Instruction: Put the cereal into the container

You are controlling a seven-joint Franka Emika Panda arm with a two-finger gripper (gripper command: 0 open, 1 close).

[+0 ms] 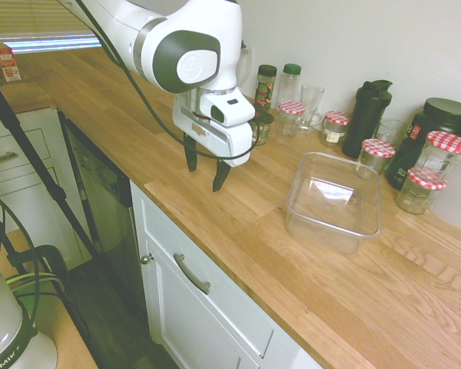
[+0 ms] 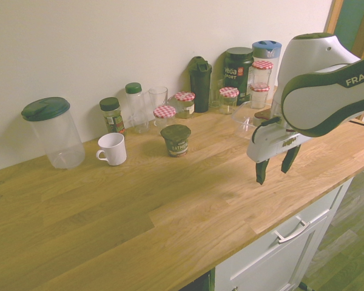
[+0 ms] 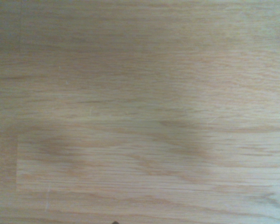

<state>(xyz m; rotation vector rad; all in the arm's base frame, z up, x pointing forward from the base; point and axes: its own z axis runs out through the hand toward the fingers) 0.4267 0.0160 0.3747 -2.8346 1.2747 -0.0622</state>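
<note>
So, looking at a long wooden counter (image 1: 123, 100) with white cupboards (image 1: 207, 307) under its edge. Above the wood, a big white robot arm (image 1: 192, 54), bent down low. On the counter, a wide, clear plastic container (image 1: 330, 204) with low walls and round corners, near the jars by the wall.

Also by the wall, a tall clear pitcher (image 2: 64, 139) with a dark green lid, a fat black tub (image 2: 238, 76) with white letters, and a dark shaker bottle (image 2: 200, 85) just beside glass jars (image 2: 229, 101) with red and white checked lids. One of these jars on top of another, near the black tub. Farther along, two bottles (image 2: 135, 109) with green caps, one clear, one with a colorful label, both upright.

Over the counter, the gripper (image 1: 205, 173), pointing down, with its two dark fingers (image 1: 220, 175) wide apart. Well apart from the gripper in the second outside view, the small round cereal (image 2: 176, 142), dark green with white letters and a dark top. Standing upright on the wood, outside the container, between the container and a little white mug (image 2: 113, 149). In the wrist view, blurry wood with wavy lines and soft dark patches.
</note>
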